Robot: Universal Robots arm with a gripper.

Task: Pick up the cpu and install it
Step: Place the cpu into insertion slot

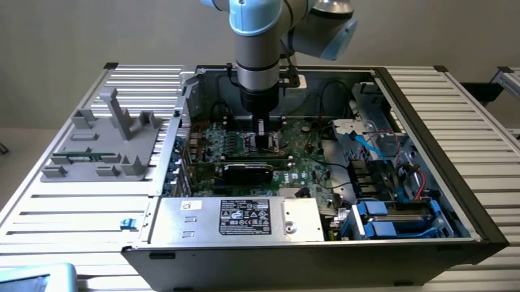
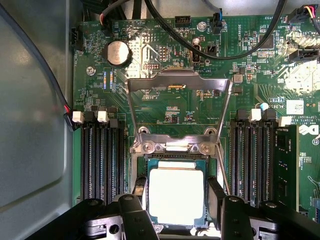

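One relation matters: we find the cpu [image 2: 176, 196] directly between the fingers [image 2: 216, 192] of the hand [image 2: 177, 190], which grips its two opposite edges. Being square, it has no long axis. It lies level in the socket, beside the raised retention frame [image 2: 177, 77].

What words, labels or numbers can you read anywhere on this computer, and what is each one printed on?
"DE", large white letters cut off at the picture's edge: on the motherboard.
Too small to read: the label on the power supply.
Too blurred to read: the white sticker on the motherboard.
Too small to read: the fine white print across the motherboard.
No text readable: the top of the cpu.
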